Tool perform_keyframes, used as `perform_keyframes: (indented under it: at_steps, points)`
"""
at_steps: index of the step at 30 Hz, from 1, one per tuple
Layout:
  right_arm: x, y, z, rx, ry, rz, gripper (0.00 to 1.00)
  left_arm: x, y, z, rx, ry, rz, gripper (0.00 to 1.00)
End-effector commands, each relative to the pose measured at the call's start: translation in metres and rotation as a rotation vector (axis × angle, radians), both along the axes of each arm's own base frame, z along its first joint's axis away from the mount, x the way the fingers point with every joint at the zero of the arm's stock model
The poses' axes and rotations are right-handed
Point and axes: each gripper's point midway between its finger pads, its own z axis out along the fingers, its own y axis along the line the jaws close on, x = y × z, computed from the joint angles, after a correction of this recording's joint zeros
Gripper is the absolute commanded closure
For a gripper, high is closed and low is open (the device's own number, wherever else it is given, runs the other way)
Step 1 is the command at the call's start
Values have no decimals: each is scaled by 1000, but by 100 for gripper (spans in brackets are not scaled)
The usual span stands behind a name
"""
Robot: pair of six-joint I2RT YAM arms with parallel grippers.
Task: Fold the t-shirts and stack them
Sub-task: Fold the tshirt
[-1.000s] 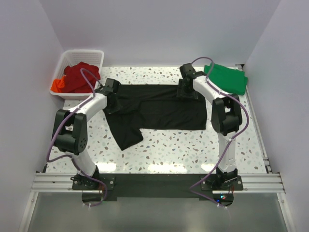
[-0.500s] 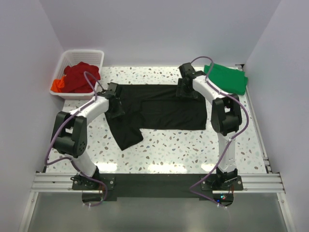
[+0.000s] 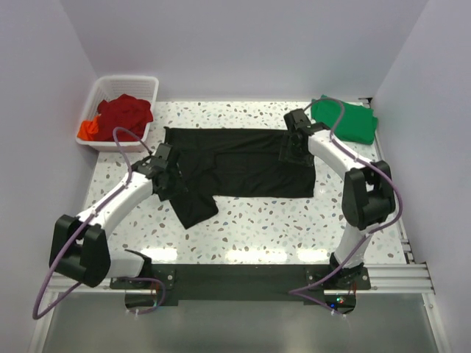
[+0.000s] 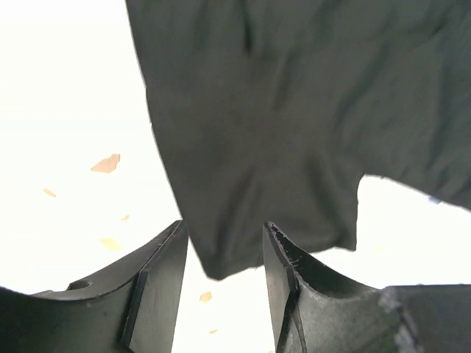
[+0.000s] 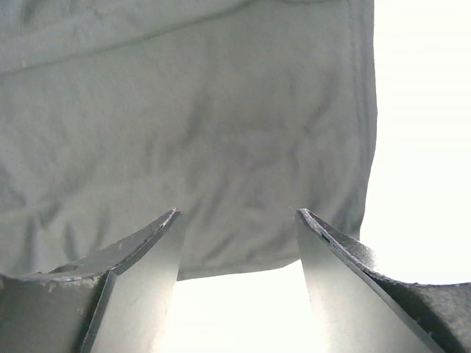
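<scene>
Wrist views show what the top camera cannot: both hands are parted with nothing between the fingers. The left hand (image 4: 224,283) hangs over a hanging flap of the black shirt (image 4: 294,110), bare tabletop (image 4: 66,147) to its left; the right hand (image 5: 237,254) looks down at the shirt's hem and side edge.

Only the top view gives the whole layout. The black shirt (image 3: 239,163) lies flat with its long axis running left to right, one flap reaching toward the near edge beside the left hand (image 3: 168,176). The right hand (image 3: 293,147) is over the shirt's far right corner. Just beyond it lies the green shirt (image 3: 346,120). Beyond the left hand, the basket (image 3: 99,92) holds the red shirt (image 3: 124,114) and orange shirt (image 3: 87,130).

Both arms reach forward and bend inward toward the black shirt.
</scene>
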Motion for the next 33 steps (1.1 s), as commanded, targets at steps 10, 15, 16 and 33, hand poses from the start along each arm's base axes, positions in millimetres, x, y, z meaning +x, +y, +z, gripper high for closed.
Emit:
perform_keyframes:
  at_steps: [10, 15, 16, 33]
  points:
    - [-45, -12, 8, 16, 1, -41, 34, -75, -13, -20, -113, 122, 87, 50]
    - [-50, -12, 2, 22, -2, -32, 34, -86, -26, -31, -174, 145, 84, 50]
    - [-51, -12, 2, 24, -4, -30, 34, -87, -26, -34, -179, 150, 102, 50]
    - [-52, -11, 3, 28, -19, 1, 34, -82, -39, -68, -144, 151, 136, 54]
